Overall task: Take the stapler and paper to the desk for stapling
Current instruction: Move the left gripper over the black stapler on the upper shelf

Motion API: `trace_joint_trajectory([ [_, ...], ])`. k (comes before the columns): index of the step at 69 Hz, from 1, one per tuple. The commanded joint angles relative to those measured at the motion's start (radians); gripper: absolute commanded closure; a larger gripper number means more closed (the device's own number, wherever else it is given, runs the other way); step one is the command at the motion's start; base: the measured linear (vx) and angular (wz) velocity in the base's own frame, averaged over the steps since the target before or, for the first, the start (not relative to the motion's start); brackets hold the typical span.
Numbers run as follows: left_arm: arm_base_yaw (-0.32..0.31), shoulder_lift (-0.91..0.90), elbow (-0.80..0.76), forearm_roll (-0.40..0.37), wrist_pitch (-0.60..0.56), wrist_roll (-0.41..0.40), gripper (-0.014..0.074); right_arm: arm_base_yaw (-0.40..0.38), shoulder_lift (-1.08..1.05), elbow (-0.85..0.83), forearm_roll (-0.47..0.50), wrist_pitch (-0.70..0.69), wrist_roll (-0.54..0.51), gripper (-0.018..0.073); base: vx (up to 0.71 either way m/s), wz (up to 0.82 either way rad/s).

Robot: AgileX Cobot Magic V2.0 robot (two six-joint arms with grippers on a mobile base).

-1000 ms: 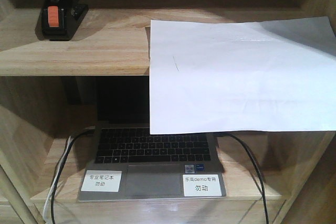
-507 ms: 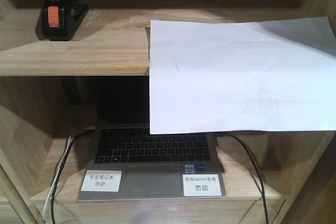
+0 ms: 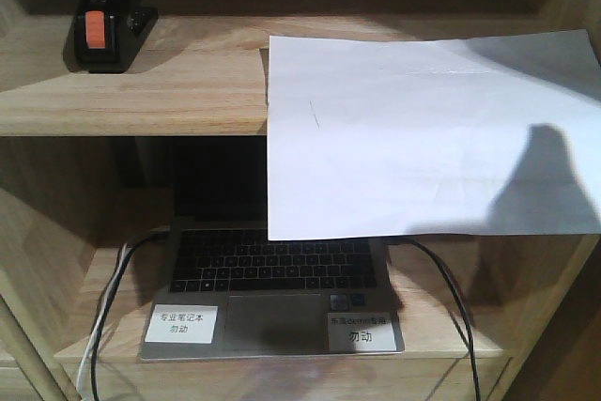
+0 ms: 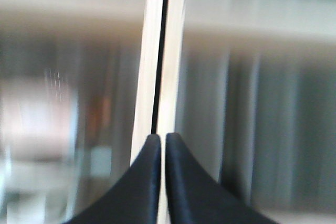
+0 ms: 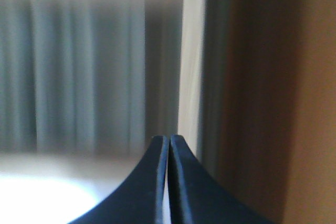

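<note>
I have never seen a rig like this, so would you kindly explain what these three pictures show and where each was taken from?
This is a two-armed robot on a mobile base. The wide picture comes from its front camera, which faces a wooden shelving unit. On the upper shelf sit a black stapler and a white paper that overhangs the edge. An open laptop stands on the shelf below. The other two pictures come from cameras on the wrists. They show the left jaws and the right jaws, both dark and holding nothing, the left slightly open and the right shut, against blurred backgrounds.
</note>
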Motion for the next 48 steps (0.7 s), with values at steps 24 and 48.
trace_joint_trajectory([
  [24, -0.001, 0.05, -0.023, -0.007, 0.088, -0.001, 0.0039, -0.005, 0.05, -0.028, 0.004, 0.032, -0.001, 0.0219, 0.0, 0.0],
  [48, -0.001, 0.048, -0.023, -0.002, 0.099, -0.001, -0.0122, -0.005, 0.05, -0.028, 0.027, 0.034, -0.001, -0.0162, 0.0, 0.0],
])
